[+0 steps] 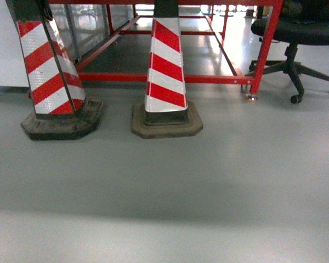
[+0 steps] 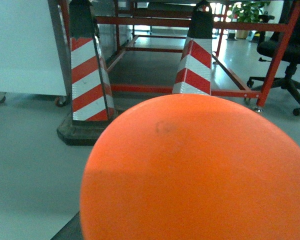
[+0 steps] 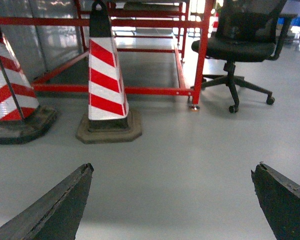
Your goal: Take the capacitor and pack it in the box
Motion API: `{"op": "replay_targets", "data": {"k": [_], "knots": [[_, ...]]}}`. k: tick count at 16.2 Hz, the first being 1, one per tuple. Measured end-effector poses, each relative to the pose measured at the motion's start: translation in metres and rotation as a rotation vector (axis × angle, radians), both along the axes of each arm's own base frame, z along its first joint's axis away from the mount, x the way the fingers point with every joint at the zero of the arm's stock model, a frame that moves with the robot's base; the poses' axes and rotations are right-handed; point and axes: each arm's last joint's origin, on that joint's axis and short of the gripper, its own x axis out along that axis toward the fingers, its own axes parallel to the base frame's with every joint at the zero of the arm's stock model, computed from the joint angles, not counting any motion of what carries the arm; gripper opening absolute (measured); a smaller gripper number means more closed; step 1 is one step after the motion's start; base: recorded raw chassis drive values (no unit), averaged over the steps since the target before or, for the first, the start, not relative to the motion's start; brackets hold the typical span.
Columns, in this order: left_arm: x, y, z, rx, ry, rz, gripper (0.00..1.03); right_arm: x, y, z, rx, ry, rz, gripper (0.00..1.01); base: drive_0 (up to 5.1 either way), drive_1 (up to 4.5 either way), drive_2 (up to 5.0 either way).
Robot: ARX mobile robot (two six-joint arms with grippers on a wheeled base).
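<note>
A big smooth orange rounded object, which I take for the capacitor [image 2: 200,170], fills the lower part of the left wrist view. It hangs above the grey floor right where my left gripper's jaws sit and hides them; only a dark sliver of finger [image 2: 67,231] shows at the bottom left. In the right wrist view my right gripper [image 3: 175,166] is open wide, its two dark fingertips [image 3: 65,200] far apart over bare floor, with nothing between them. The box is out of view. Neither gripper appears in the head view.
Two red-and-white striped cones on black bases [image 1: 165,71] [image 1: 50,71] stand on the grey floor just ahead. Behind them is a red metal frame [image 1: 164,78]. A black office chair [image 1: 296,33] is at the right, and a white cabinet on casters [image 2: 20,45] at the left.
</note>
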Motion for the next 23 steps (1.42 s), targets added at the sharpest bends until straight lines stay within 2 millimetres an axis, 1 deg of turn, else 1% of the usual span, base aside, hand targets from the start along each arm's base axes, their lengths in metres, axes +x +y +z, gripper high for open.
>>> {"op": "replay_targets", "data": {"k": [15, 23], "knots": [[0.0000, 0.0000, -0.0001, 0.000, 0.001, -0.001, 0.44, 0.0000, 0.0000, 0.0004, 0.000, -0.004, 0.001, 0.98, -4.9, 2.43, 2.4], [0.0000, 0.0000, -0.0001, 0.000, 0.001, 0.000, 0.44, 0.0000, 0.0000, 0.0007, 0.000, -0.007, 0.001, 0.98, 0.1, 3.88, -3.7]]}}
